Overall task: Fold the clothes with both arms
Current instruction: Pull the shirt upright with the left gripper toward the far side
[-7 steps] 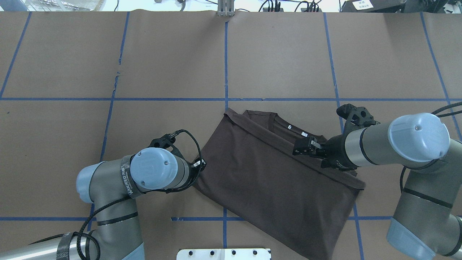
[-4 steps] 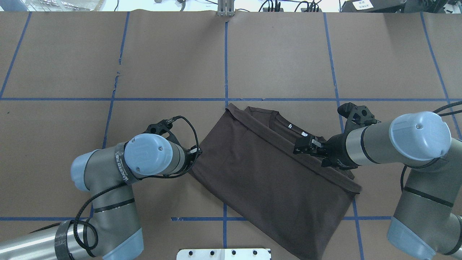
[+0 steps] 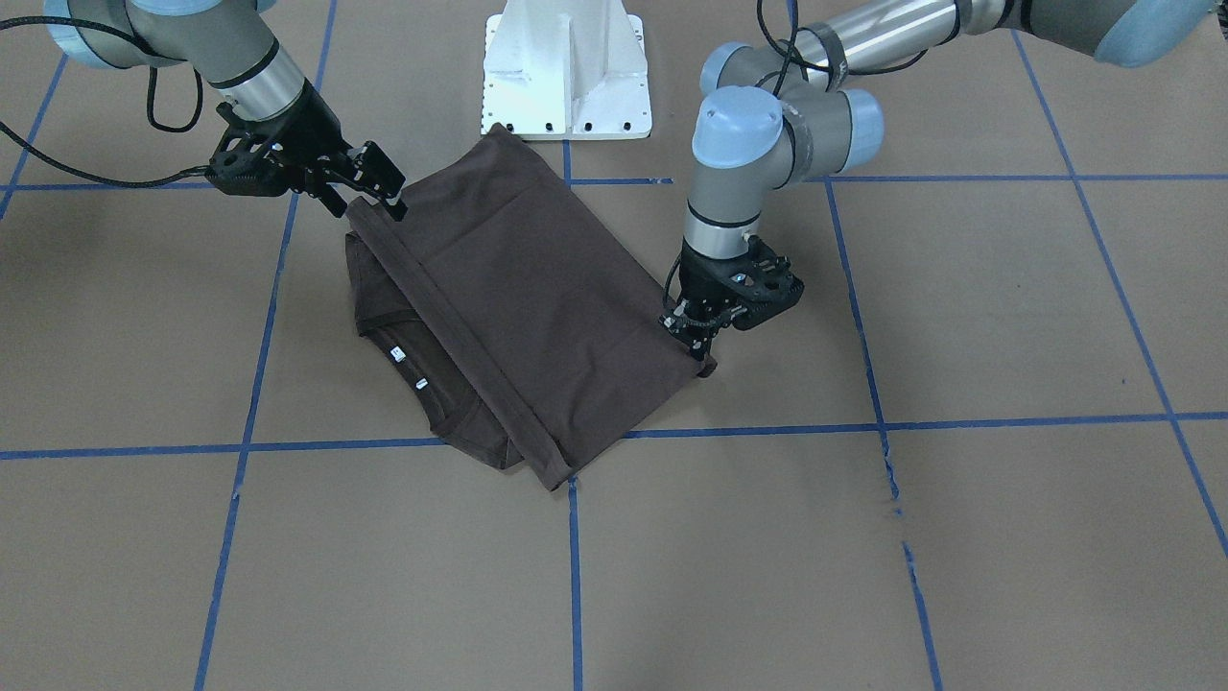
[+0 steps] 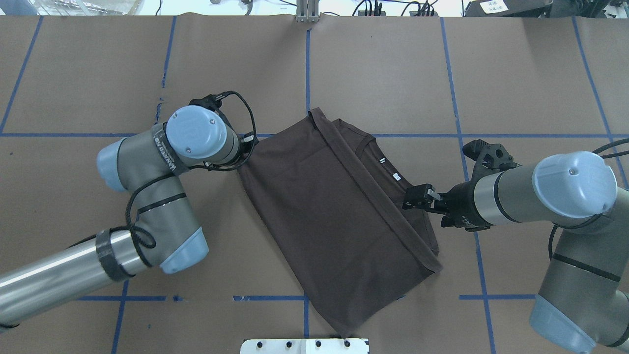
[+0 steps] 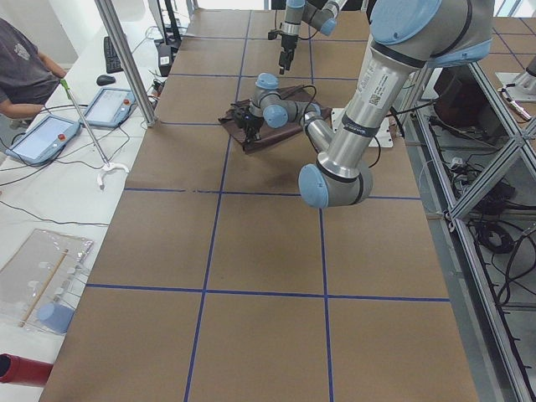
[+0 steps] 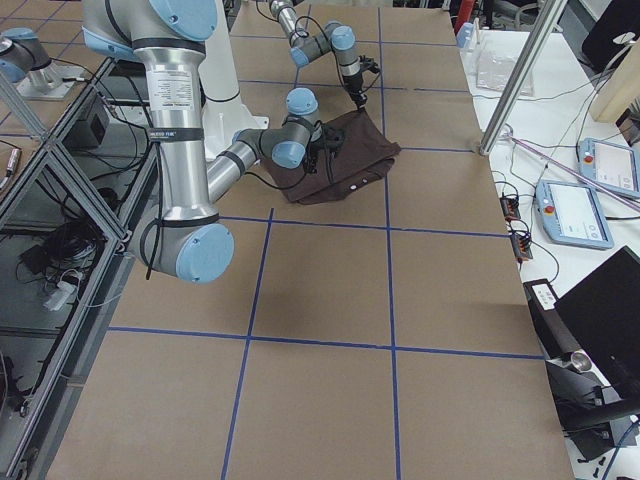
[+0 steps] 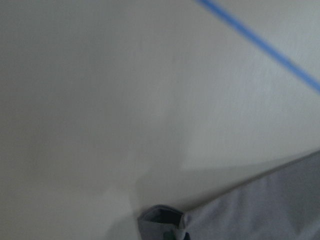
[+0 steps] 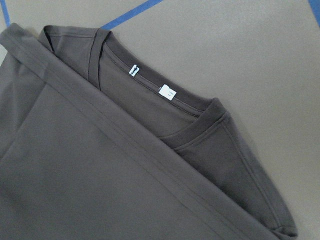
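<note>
Looking across the table (image 3: 959,307), I see the shirt (image 3: 537,278) lying folded and skewed, one corner just beside the pedestal (image 3: 566,77). My left gripper (image 3: 693,331) points straight down onto the corner at this view's right, jaws pinched on the cloth. My right gripper (image 3: 382,192) hovers at the opposite corner, by the hem band. Its jaws are wide apart.

From overhead, the left wrist hides its own fingers, and the shirt's corner runs in under it. The right gripper is at the shirt's edge, near the collar (image 4: 366,141) and white tags (image 4: 396,176).

Both side views show the shirt small, between the arms.

The left wrist view is blurred: puckered cloth at the bottom edge and a tape line (image 7: 260,45).

The right wrist view shows the hem band lying diagonally below the collar.
</note>
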You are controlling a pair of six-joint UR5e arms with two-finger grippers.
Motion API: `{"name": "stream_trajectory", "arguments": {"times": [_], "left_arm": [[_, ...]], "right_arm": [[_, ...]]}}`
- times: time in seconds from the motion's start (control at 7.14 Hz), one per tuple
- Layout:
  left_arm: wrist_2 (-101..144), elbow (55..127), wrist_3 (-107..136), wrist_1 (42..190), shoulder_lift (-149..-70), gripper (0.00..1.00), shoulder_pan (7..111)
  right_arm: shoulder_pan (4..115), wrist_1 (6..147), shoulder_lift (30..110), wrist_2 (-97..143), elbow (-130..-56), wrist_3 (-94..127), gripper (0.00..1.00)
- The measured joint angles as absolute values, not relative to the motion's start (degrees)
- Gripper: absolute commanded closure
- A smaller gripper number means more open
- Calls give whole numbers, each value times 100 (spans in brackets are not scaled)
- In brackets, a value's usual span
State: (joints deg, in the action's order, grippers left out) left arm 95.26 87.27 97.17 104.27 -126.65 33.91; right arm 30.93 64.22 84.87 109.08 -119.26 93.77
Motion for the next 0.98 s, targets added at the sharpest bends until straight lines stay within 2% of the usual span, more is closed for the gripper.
{"name": "stream_trajectory", "arguments": {"times": [0.56,0.7,0.84,0.98], "left_arm": [[9221,6378,8352,12379,-13947,100,4022],[9071,5946,8110,12737,-14235,1,4032],[8872,5364,7759,13332,-14456,0,4053],[8826,5223,7519,13422,-14449,0,4152]], "right_arm": [[3155,6427,8498,10858,-11928,9386,0],[3168,6435,8488,10851,-11920,9387,0],[3173,6455,8464,10844,-11910,9389,0],[3176,6463,8446,10835,-11910,9386,0]]}}
